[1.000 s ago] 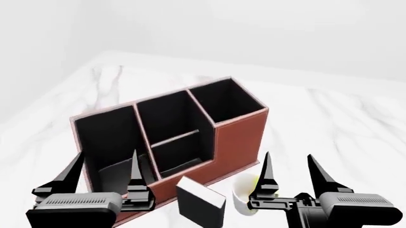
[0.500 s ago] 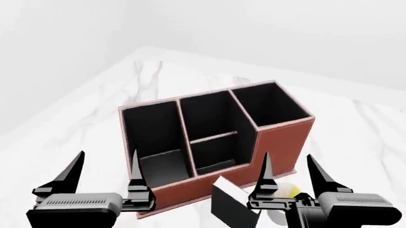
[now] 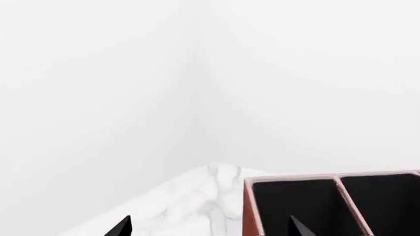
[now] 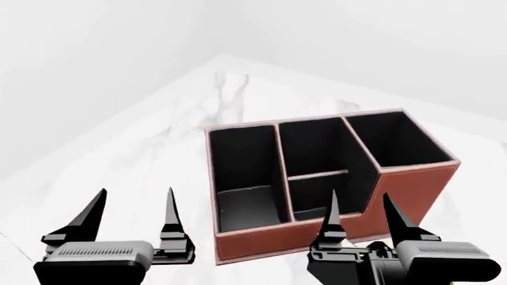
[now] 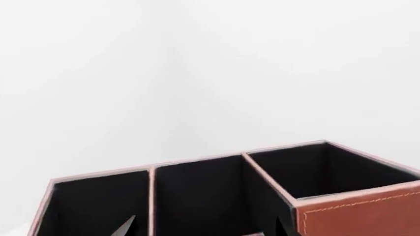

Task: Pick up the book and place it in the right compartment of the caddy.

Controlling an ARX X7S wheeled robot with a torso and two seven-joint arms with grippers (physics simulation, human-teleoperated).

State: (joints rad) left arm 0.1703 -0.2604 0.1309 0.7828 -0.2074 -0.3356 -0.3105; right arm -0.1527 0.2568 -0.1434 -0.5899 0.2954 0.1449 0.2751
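The reddish-brown caddy [image 4: 253, 240] stands on the white marble table, its three black-lined sections open upward. The tall right compartment [image 4: 420, 190] is at its far right end. The book is partly hidden behind my right gripper in the head view. My left gripper [image 4: 135, 193] hangs open and empty in front of the caddy's left end. Also open and empty, my right gripper [image 4: 360, 195] hangs before the stepped front. In the left wrist view, the left gripper [image 3: 210, 228] points at the caddy's left corner [image 3: 249, 206]. The right gripper [image 5: 206, 227] faces the caddy [image 5: 354, 211] and the right compartment [image 5: 328, 167].
The marble table [image 4: 158, 136] narrows to a far corner [image 4: 225, 62] behind the caddy, against plain white walls. A pale yellowish sliver [image 4: 379, 243] shows between the right gripper's fingers, at their base; I cannot tell what it is.
The head view has swung left, so the caddy now sits further right in it. The book is still partly in sight, but the mug beside it has dropped almost out of sight at the bottom. Both grippers stay open.
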